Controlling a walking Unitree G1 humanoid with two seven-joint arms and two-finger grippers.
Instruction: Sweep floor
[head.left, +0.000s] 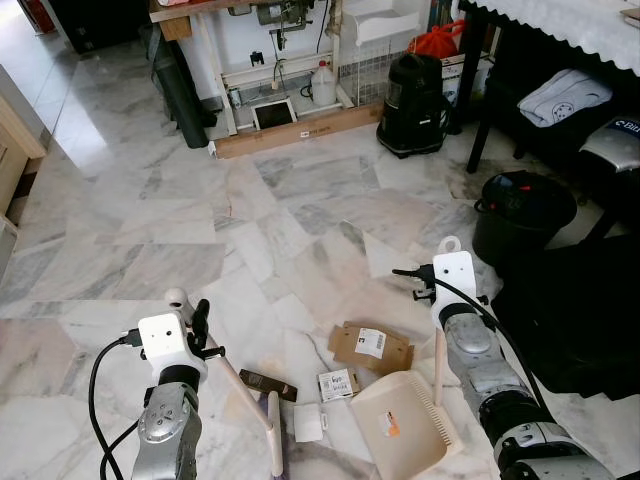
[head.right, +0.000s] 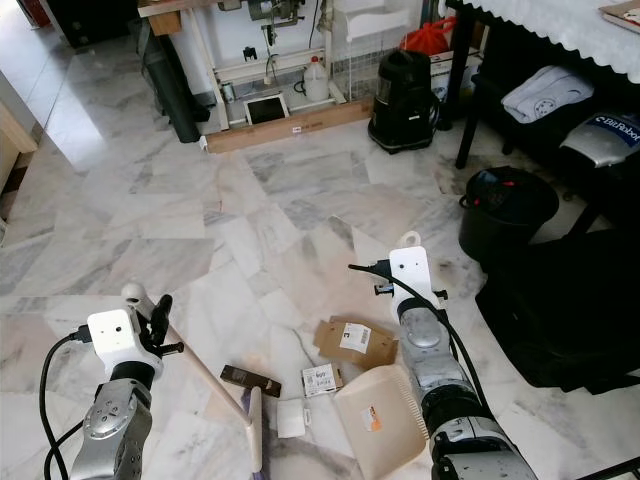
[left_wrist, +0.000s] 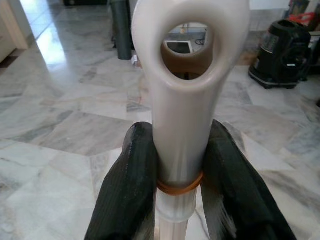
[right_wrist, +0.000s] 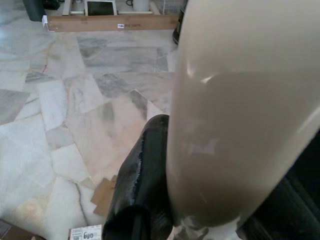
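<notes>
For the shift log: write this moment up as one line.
left gripper: shut on broom handle | right gripper: shut on dustpan handle | dustpan: on floor beside cardboard scrap, paper bits | litter unswept

Little legible text from my side. Grey bag (head.right: 612, 138) at 2 o'clock has white lettering, looks like "BlueRobot", partly cut off. White paper scrap (right_wrist: 85, 233) shows "6U0"-like characters, unclear. Labels on cardboard piece (head.left: 371, 347): too small.

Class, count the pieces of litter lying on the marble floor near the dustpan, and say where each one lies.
4. Brown cardboard piece beyond the dustpan; small printed label beside the pan's mouth; white scrap by the broom head; dark brown packet behind it. Others may hide under the pan.
</notes>
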